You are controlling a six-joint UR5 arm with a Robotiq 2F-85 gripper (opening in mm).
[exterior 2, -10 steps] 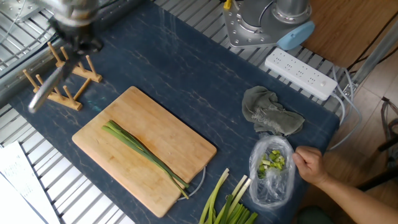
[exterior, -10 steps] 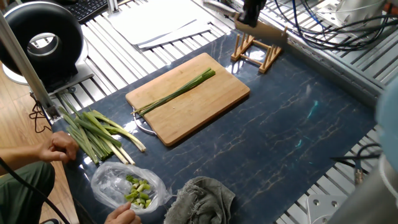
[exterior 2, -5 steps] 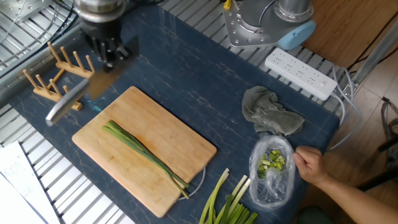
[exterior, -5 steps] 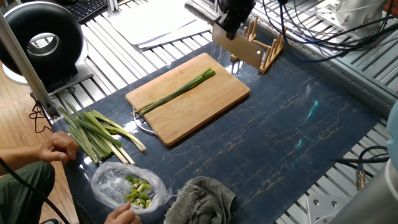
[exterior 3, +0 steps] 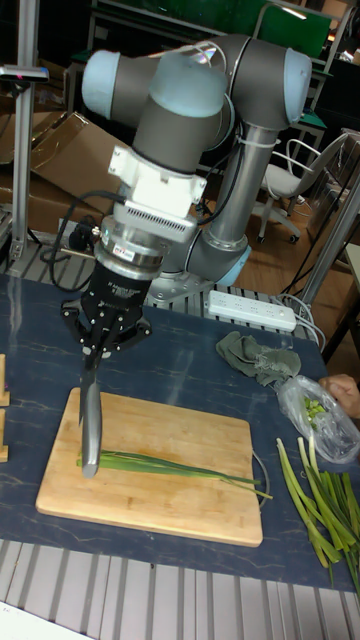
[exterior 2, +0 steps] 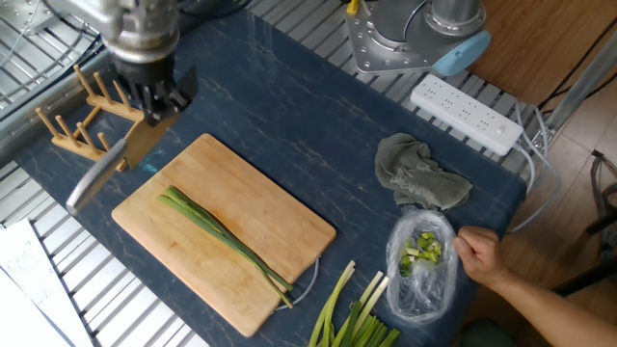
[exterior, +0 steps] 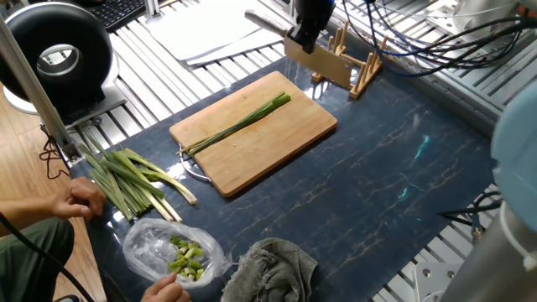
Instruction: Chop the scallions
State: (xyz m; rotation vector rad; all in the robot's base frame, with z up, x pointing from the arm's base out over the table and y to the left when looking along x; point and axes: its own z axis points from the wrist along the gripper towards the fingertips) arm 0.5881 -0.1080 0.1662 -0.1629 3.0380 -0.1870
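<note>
A few slender green scallions (exterior: 239,126) (exterior 2: 222,236) (exterior 3: 170,465) lie lengthwise along the wooden cutting board (exterior: 277,143) (exterior 2: 265,217) (exterior 3: 180,430). My gripper (exterior: 304,33) (exterior 2: 154,101) (exterior 3: 102,345) hangs in the air by the board's end where the thicker stalk ends lie, on the wooden-rack side. It is shut on a knife (exterior: 319,63) (exterior 2: 116,164) (exterior 3: 90,430). In the tall fixed view the knife points down and its lower end overlaps the left end of the scallions. Whether it touches them I cannot tell.
A thicker bundle of stalks with white bases (exterior: 126,180) (exterior 2: 352,318) lies beside the board. A person's hand holds a clear bag of green bits (exterior: 172,252) (exterior 2: 424,255). A grey cloth (exterior 2: 419,178), a wooden rack (exterior: 348,63) (exterior 2: 87,120) and a power strip (exterior 2: 468,111) are nearby.
My gripper has carried the knife from above the wooden rack toward the near end of the cutting board. The scallions have not moved.
</note>
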